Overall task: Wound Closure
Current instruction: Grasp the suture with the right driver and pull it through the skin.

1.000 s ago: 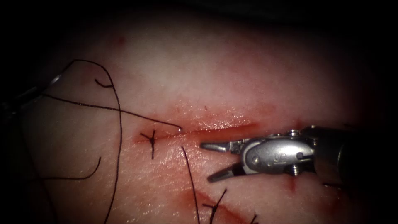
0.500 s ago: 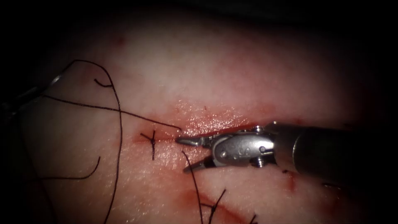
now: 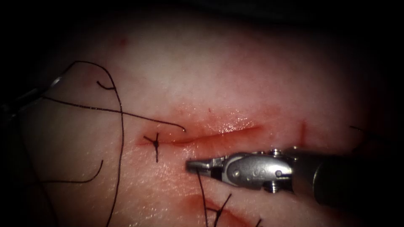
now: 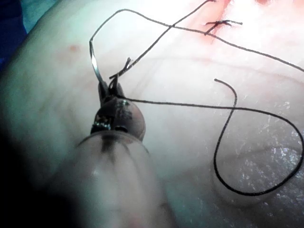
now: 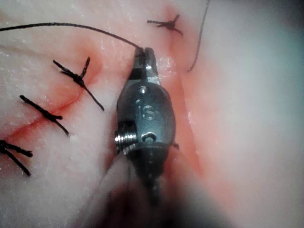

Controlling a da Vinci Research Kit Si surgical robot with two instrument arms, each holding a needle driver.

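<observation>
My right hand (image 3: 192, 165) lies low over the tissue (image 3: 219, 75), just below the cut (image 3: 219, 133), with its tips pressed together on the thread (image 3: 201, 189) where a strand rises out of the tissue; from my tips that strand runs down and away toward the knotted stitches (image 5: 76, 78) beside me. A second ago this hand was spread wide right at the cut's edge; it has since dropped below the cut and closed. In the right wrist view the thread (image 5: 71, 26) reaches my tips (image 5: 144, 59) from the side. Just beyond my tips, at the left end of the cut, sits a finished knot (image 3: 155, 143).

My left hand (image 4: 109, 90) is well apart from the cut, off to the left over pale tissue. It pinches the needle (image 4: 95, 66), its tail end standing up out of my grip, free of the tissue. Thread (image 4: 199, 108) trails from there in loose loops across the tissue.
</observation>
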